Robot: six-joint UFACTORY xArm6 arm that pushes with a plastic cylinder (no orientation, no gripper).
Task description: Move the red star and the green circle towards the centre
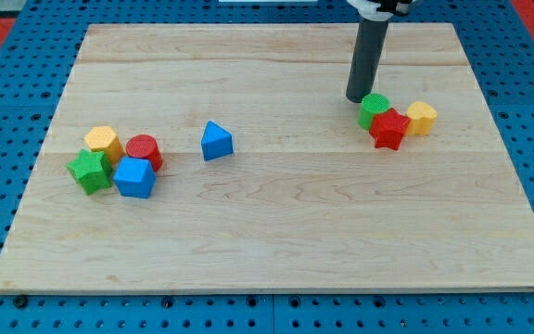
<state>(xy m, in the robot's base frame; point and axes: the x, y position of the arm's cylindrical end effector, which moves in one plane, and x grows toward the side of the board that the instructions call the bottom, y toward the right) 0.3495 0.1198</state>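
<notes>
The red star (pixel 390 128) lies on the wooden board at the view's right, touching the green circle (pixel 373 109) on its upper left. My tip (pixel 357 97) stands just to the upper left of the green circle, at or almost at its edge. A yellow block (pixel 422 118) sits against the red star's right side.
At the view's left is a cluster: a yellow hexagon block (pixel 104 141), a red cylinder (pixel 143 150), a green star (pixel 89 171) and a blue cube (pixel 134 177). A blue triangle (pixel 216 141) lies left of centre. The board's edge (pixel 276 293) runs along the view's bottom.
</notes>
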